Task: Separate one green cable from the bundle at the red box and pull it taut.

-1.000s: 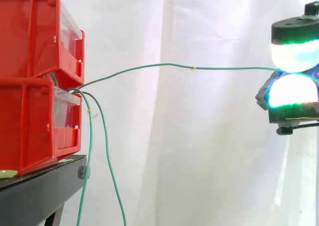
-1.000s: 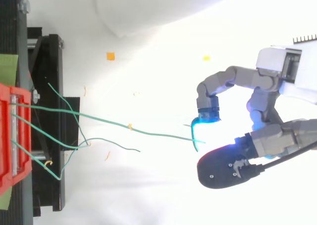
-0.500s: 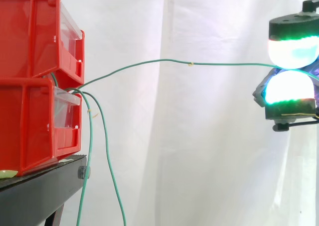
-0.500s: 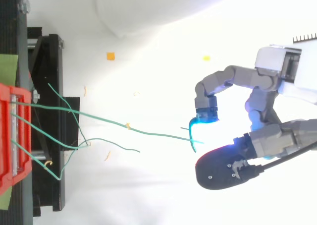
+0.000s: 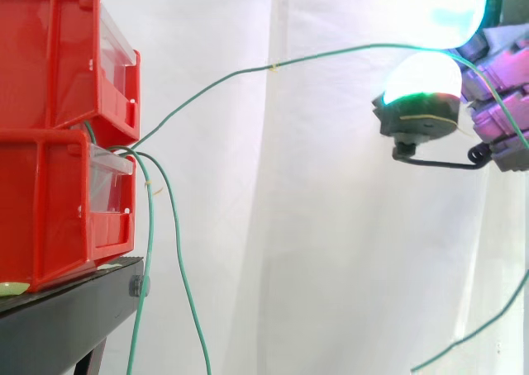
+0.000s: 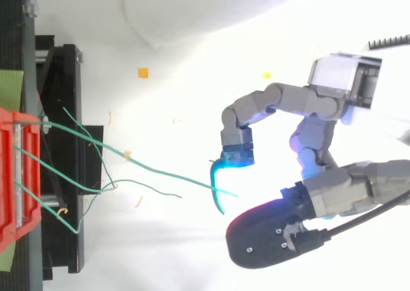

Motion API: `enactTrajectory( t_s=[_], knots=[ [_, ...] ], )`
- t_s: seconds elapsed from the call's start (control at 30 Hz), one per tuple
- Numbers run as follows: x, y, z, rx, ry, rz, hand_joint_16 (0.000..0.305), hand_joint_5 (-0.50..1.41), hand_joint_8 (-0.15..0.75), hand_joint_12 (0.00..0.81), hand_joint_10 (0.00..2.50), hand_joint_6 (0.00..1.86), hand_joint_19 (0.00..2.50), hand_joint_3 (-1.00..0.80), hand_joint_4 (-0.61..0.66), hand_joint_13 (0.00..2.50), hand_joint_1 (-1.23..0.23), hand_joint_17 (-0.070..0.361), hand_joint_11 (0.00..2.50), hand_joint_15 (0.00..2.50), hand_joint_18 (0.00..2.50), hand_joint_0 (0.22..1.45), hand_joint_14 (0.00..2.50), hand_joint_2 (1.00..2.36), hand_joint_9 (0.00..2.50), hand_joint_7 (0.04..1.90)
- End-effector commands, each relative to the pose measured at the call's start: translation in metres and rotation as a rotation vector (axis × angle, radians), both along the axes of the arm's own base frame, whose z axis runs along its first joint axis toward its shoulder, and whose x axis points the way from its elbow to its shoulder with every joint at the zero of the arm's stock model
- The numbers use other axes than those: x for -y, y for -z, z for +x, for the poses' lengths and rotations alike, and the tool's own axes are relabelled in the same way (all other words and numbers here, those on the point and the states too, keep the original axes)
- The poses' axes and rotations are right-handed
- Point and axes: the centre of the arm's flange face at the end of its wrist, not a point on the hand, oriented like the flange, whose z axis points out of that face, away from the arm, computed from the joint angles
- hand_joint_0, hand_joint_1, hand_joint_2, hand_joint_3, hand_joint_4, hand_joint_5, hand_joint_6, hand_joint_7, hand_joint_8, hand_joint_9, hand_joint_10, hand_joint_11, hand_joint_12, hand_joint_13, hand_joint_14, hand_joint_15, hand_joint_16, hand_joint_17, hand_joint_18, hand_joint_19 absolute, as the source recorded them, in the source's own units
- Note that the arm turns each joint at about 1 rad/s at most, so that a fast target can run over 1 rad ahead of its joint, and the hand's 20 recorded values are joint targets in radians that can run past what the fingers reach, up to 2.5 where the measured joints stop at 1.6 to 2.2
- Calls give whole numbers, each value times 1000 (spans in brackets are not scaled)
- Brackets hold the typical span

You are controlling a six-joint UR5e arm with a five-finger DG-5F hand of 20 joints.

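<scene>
Hand is sitting high at the right of the side view, well apart from the bins. It is pinching the cable between two green-white glowing pads, one above the other. Cable is leaving the gap between the upper and lower bin, climbing in a bowed line past a small yellow tag and running into the pinch; it is curving, not drawn straight. Beyond the pads the free tail is dropping across the hand's purple-lit links and trailing off toward the lower right corner. In the top view the cable is crossing from the bin front over the stand to the fingertip, where it is running on into the glare between the fingers. Other green cables are hanging slack from the bin front, down past the stand edge. White curtain is hanging behind.
</scene>
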Motion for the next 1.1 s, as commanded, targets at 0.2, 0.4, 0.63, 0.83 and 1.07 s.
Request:
enactTrajectory(
  t_s=[0.2, 0.4, 0.63, 0.83, 1.07],
  knots=[
    [0, -1, 4, 29, 1, 6, 41, -21, 220, 283, 537, 727, 1220, -500, 350, 1125, -595, 92, 1865, 1323, 1134, 751, 1294, 1000, 1507, 1260],
    [-1, -2, 4, 30, 0, 6, 41, -21, 218, 283, 510, 728, 1217, -500, 343, 1125, -594, 92, 1862, 1337, 1127, 751, 1274, 1000, 1508, 1266],
    [-1, -1, 4, 29, 0, 6, 39, -23, 198, 269, 445, 734, 1199, -500, 334, 1142, -591, 89, 1868, 1401, 1101, 745, 1139, 1000, 1503, 1242],
    [-1, -2, 4, 30, 0, 6, 28, -28, 151, 212, 235, 752, 931, -500, 310, 1165, -572, 62, 1868, 1578, 913, 731, 751, 1000, 1466, 1200],
    [-1, -2, 4, 30, 0, 6, 23, -29, 135, 188, 8, 763, 887, -500, 311, 1200, -557, 53, 1659, 1653, 844, 722, 303, 1000, 1386, 1149]
  ],
)
